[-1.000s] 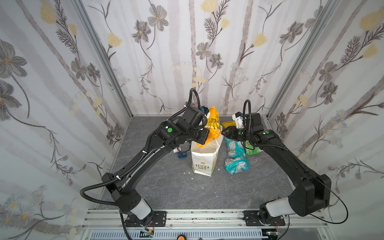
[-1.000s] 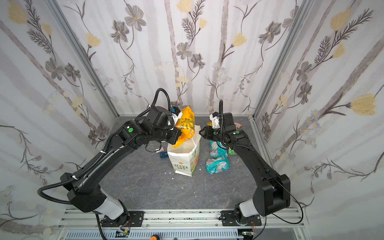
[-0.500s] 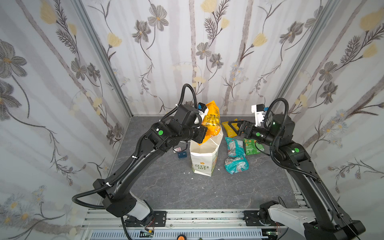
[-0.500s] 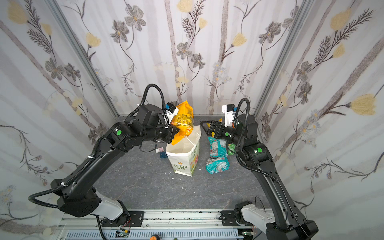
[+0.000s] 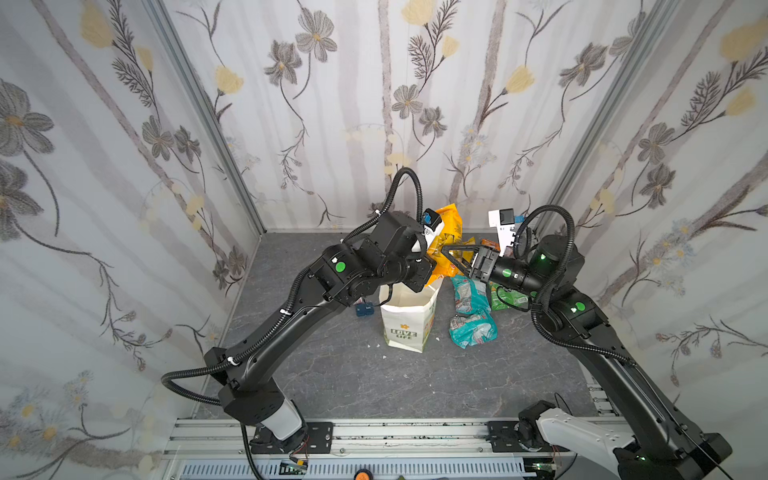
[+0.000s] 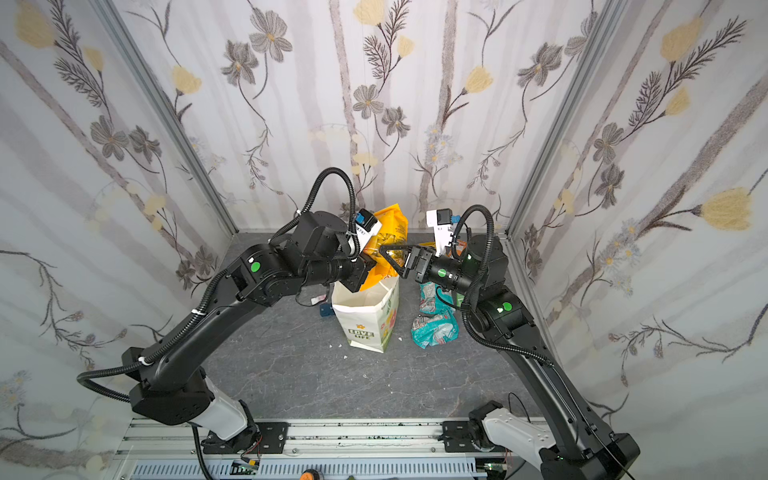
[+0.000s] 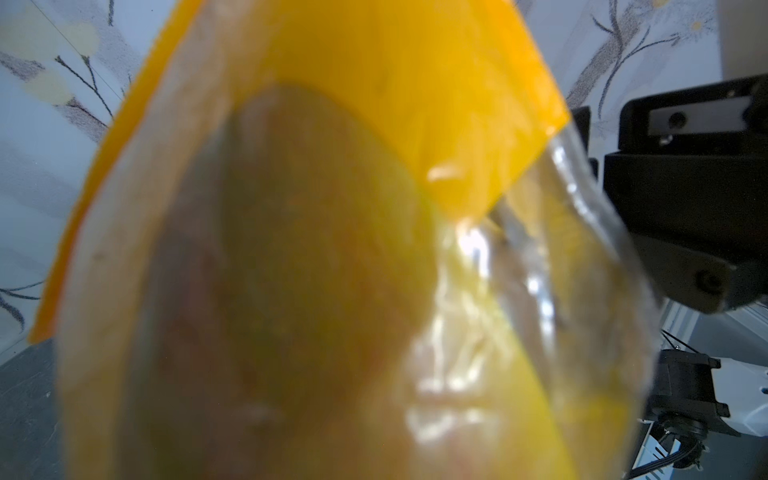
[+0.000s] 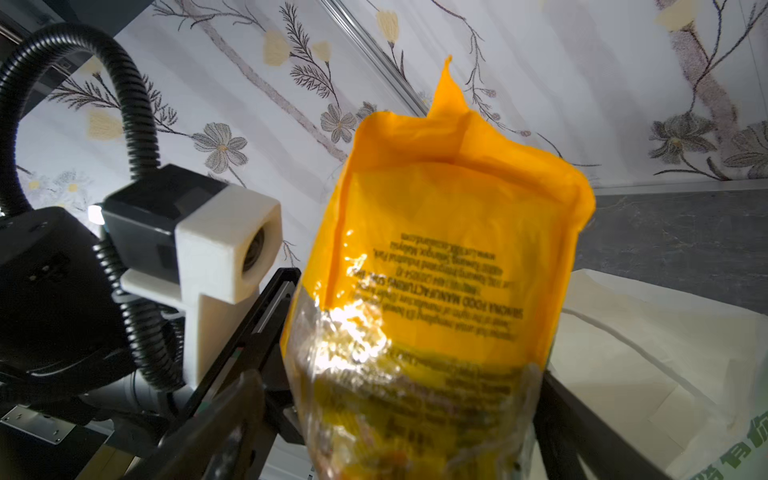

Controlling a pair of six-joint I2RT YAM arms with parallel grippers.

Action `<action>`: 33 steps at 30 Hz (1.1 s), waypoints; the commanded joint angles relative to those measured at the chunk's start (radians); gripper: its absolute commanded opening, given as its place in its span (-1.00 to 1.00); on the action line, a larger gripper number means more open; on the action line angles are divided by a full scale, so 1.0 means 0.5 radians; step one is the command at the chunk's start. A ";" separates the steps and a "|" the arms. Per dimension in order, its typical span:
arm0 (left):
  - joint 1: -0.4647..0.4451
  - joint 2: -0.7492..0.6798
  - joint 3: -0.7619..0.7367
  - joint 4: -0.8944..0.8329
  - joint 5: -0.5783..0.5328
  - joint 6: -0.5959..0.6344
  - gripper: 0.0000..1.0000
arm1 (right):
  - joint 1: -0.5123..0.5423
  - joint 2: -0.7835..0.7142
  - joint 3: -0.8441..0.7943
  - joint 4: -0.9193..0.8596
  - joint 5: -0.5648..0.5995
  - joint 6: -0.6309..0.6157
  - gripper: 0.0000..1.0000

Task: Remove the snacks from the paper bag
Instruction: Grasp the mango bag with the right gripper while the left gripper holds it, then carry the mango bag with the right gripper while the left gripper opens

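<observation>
both top views: one orange packet [image 5: 451, 226] [image 6: 392, 226] in clenched left jaws; right jaws spread

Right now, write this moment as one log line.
left pincer: shut on orange packet | held: above paper bag | right pincer: open around it

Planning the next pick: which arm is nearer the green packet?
Right. The right arm has its wrist directly over the green packet. The left arm ends farther off, above the bag, jaws shut on an orange packet.

The orange packet [image 7: 332, 208] filled the left wrist view as a blur; the right wrist view's edge cut it off.
</observation>
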State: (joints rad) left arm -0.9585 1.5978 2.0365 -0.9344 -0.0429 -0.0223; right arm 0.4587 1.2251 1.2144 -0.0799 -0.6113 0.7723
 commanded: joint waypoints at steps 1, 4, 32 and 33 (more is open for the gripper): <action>-0.027 0.002 0.043 0.220 0.026 0.053 -1.00 | 0.009 0.026 0.004 0.100 -0.038 0.058 0.66; -0.049 0.004 0.053 0.226 0.014 0.071 -1.00 | 0.009 0.039 0.000 0.101 -0.043 0.074 0.37; -0.079 -0.360 -0.246 0.471 0.022 0.061 0.41 | -0.282 -0.111 0.029 0.076 -0.036 0.135 -1.00; -0.080 -0.392 -0.287 0.491 0.033 0.057 0.46 | -0.323 -0.127 0.020 0.066 -0.044 0.134 -1.00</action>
State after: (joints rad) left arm -0.9997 1.4300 1.9236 -0.7654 -0.0589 0.0181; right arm 0.3279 1.1778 1.2156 -0.1154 -0.6029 0.8288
